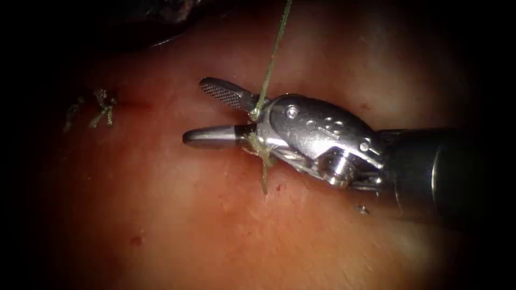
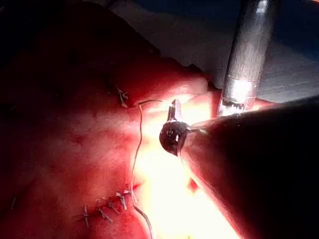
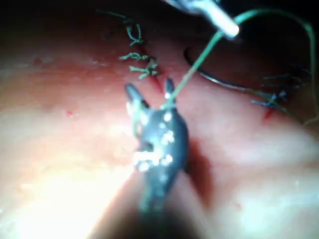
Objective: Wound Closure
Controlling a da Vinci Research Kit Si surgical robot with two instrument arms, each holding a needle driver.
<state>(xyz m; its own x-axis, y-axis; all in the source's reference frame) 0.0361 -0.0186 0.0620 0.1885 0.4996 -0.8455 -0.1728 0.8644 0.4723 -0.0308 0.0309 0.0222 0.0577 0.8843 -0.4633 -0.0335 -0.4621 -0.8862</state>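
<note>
My right tool (image 1: pixel 194 110) reaches in from the right with its jaws open. The green thread (image 1: pixel 274 53) lies deep between them near the hinge. Below the jaws it ends at a knot (image 1: pixel 262 153) on the tissue (image 1: pixel 177 225), with a short tail hanging down. The thread (image 3: pixel 199 59) rises taut from the right tool (image 3: pixel 149 87) to my left tool (image 3: pixel 224 25), which is shut on it. A dark curved needle (image 3: pixel 219 79) lies flat on the tissue beyond the right tool, held by neither tool. My left tool (image 2: pixel 174 107) hangs above the tissue with thread (image 2: pixel 137 144) trailing from it.
Several finished stitches with cut ends (image 1: pixel 102 110) sit along the closed cut to the left of the right tool, seen too as stitches (image 3: pixel 137 62) and stitches (image 2: pixel 107 209). Small spots of red fluid (image 1: pixel 137 240) dot the tissue. A bright metal shaft (image 2: pixel 246 55) stands behind the left tool.
</note>
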